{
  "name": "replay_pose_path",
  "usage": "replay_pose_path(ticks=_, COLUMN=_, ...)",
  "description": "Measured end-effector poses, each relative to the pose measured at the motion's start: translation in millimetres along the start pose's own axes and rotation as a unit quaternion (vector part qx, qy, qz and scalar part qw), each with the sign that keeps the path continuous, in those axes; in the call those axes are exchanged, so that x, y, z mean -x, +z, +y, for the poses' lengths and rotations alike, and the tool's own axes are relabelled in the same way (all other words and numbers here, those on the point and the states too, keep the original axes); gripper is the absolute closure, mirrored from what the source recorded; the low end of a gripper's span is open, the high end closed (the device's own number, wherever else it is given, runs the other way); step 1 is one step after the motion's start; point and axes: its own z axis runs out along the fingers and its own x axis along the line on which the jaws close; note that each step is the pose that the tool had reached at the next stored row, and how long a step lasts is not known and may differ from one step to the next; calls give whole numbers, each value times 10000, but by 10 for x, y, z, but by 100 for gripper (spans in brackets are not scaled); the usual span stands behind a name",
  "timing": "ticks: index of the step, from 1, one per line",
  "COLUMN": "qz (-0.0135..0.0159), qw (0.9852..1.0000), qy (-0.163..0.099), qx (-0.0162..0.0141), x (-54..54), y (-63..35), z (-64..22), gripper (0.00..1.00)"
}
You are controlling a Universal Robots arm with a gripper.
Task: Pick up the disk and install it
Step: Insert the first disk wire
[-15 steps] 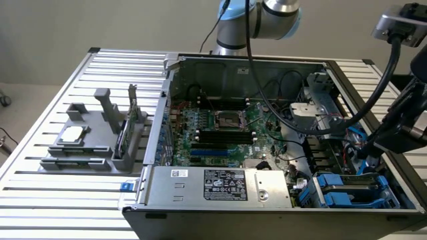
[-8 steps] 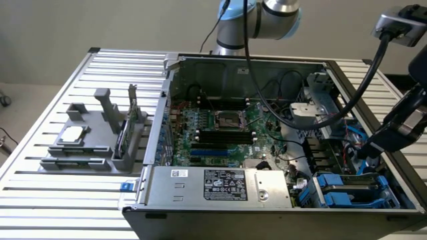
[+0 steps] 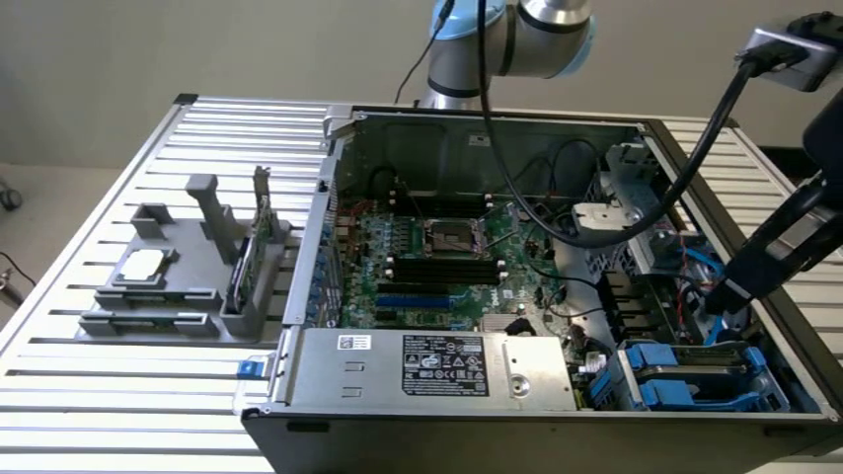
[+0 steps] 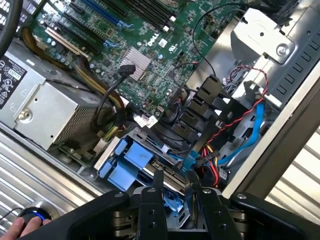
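Observation:
The disk (image 3: 688,373) lies low in the drive bay at the case's front corner on the exterior view's right, its blue carrier around a dark grey body. In the wrist view the blue carrier (image 4: 131,161) sits just beyond my fingertips. My gripper (image 3: 722,298) hangs a little above that bay, next to the blue cables. Its two dark fingers (image 4: 158,181) stand apart with a narrow gap, and my gripper (image 4: 173,186) is most likely closed on something. A bit of blue shows through the gap from below.
The open computer case (image 3: 330,197) rests on a slatted metal table (image 3: 118,395). Inside are the motherboard (image 3: 435,257), the power supply (image 3: 435,365) and loose cables (image 4: 245,115). A grey holder (image 3: 172,286) with a chip and a green card stands on the exterior view's left. A hand (image 4: 17,229) rests by a mouse.

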Motion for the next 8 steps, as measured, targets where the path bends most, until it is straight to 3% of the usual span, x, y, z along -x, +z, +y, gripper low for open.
replay_pose_path(ticks=4, qz=-14, qw=9993, qy=366, qx=-5, x=0, y=14, z=-1, gripper=69)
replay_pose_path(ticks=8, qz=-27, qw=9974, qy=725, qx=-9, x=-1, y=28, z=-1, gripper=69)
